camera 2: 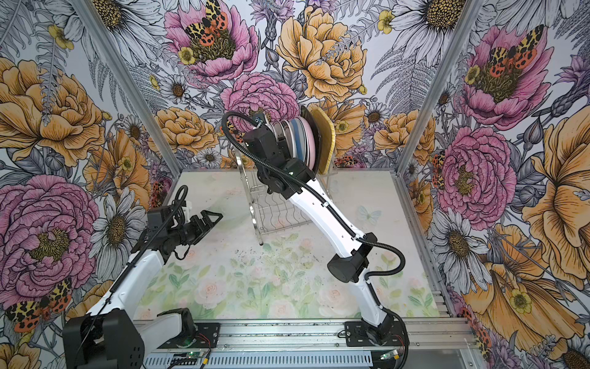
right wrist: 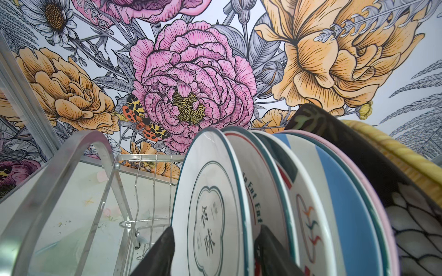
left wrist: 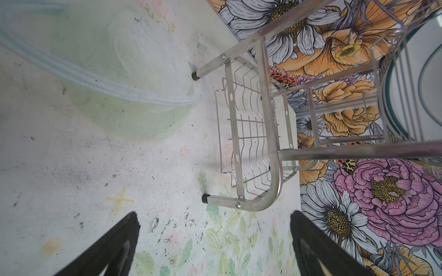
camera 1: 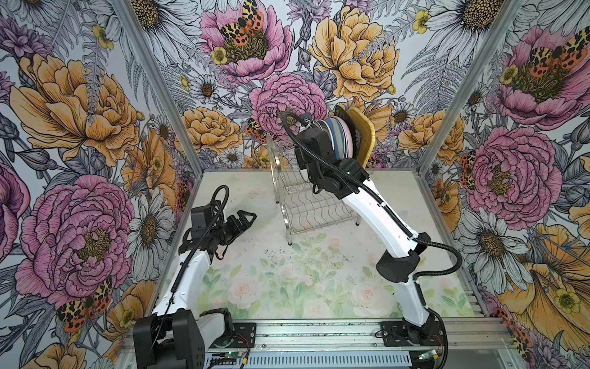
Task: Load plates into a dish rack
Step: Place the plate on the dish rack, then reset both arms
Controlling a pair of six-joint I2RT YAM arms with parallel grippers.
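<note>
Within the right gripper [right wrist: 215, 229], jaws parted, stands a teal-rimmed plate [right wrist: 208, 186].

The left gripper [left wrist: 214, 213] is over the table [left wrist: 83, 155], its black fingers [left wrist: 124, 239] spread wide above a scuffed, pale flower print flecked with dark specks. At about ten o'clock from the gripper a faint yellow cross [left wrist: 119, 200] is marked on the surface. From twelve round to two o'clock stands the dish rack [left wrist: 271, 133] in bright chrome, its two near feet in black caps [left wrist: 205, 198] on the table. Its lower shelf [left wrist: 248, 133] is wavy wire. At two o'clock the upper tier holds a teal-rimmed plate [left wrist: 430, 100] on edge behind the wires, with more rims beside it, too crowded to count. The flowered wall [left wrist: 382, 191] lies at three o'clock.
</note>
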